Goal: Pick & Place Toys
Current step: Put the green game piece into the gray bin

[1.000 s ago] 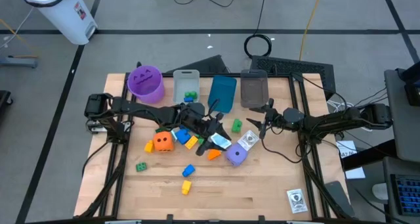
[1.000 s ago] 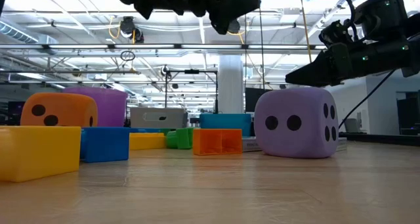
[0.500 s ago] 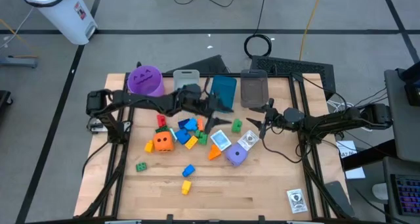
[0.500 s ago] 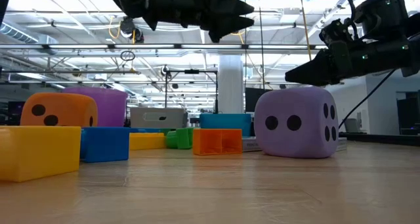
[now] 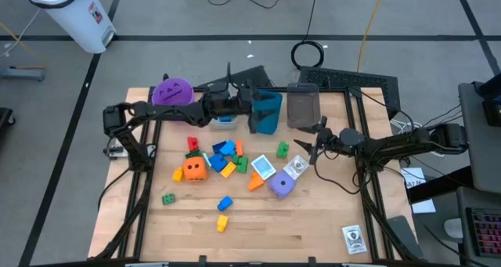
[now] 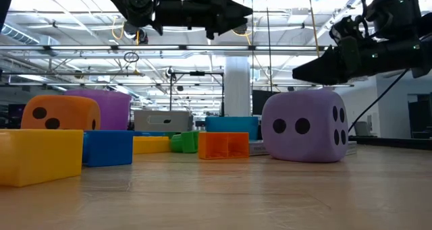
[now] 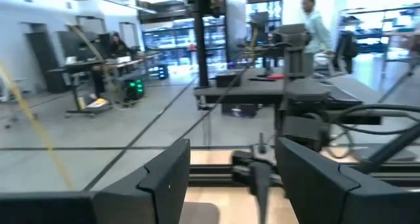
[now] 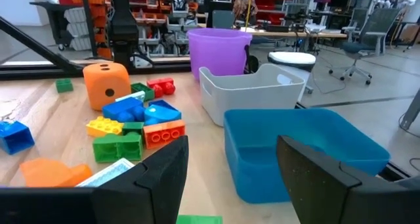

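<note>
Looking down from the high view, I see my left gripper (image 5: 254,110) raised over the blue bin (image 5: 267,112) at the back of the table, probably there to drop a toy; the toys (image 5: 223,157) lie scattered mid-table, with an orange die (image 5: 195,169) and purple die (image 5: 282,185) at the sides. My right gripper (image 5: 307,146) waits near the grey bin (image 5: 302,105). In the low view, my right arm hangs above the purple die (image 6: 305,125). In the left wrist view the fingers (image 7: 164,178) are spread, nothing between them. The right wrist view shows spread fingers (image 8: 164,175) too, facing bricks (image 8: 134,129) and the purple cup (image 8: 220,50).
</note>
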Controlling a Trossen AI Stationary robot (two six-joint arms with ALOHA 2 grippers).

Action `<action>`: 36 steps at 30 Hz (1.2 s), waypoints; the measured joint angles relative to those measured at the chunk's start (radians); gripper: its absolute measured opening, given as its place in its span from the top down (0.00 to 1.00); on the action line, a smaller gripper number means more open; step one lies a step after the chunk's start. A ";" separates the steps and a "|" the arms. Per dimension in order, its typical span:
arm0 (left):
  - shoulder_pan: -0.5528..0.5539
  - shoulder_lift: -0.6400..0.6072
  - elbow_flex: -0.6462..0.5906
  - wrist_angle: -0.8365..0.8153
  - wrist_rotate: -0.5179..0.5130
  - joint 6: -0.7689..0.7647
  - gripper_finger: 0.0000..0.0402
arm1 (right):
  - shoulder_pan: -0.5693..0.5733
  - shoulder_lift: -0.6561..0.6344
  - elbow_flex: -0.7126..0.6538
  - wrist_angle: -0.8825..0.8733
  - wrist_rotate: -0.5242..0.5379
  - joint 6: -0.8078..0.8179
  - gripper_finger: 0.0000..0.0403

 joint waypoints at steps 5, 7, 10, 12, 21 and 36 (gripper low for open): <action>0.025 0.000 0.000 0.000 -0.011 -0.019 0.42 | -0.003 0.000 0.000 0.042 0.000 -0.032 0.45; 0.027 0.000 0.000 -0.005 -0.011 -0.015 0.42 | -0.012 0.000 0.000 0.089 0.002 -0.050 0.45; 0.030 0.000 0.000 -0.010 -0.011 -0.015 0.42 | -0.030 0.000 0.000 0.180 0.037 -0.039 0.45; 0.030 0.000 0.000 -0.011 -0.010 -0.032 0.42 | -0.042 0.000 0.000 0.231 0.064 -0.030 0.45; 0.063 -0.019 0.000 -0.107 0.183 -0.066 0.42 | -0.087 0.000 0.082 0.216 0.093 0.002 0.45; 0.140 -0.278 -0.258 -0.315 0.253 0.038 0.42 | -0.107 0.131 0.663 -0.810 -0.078 -0.111 0.45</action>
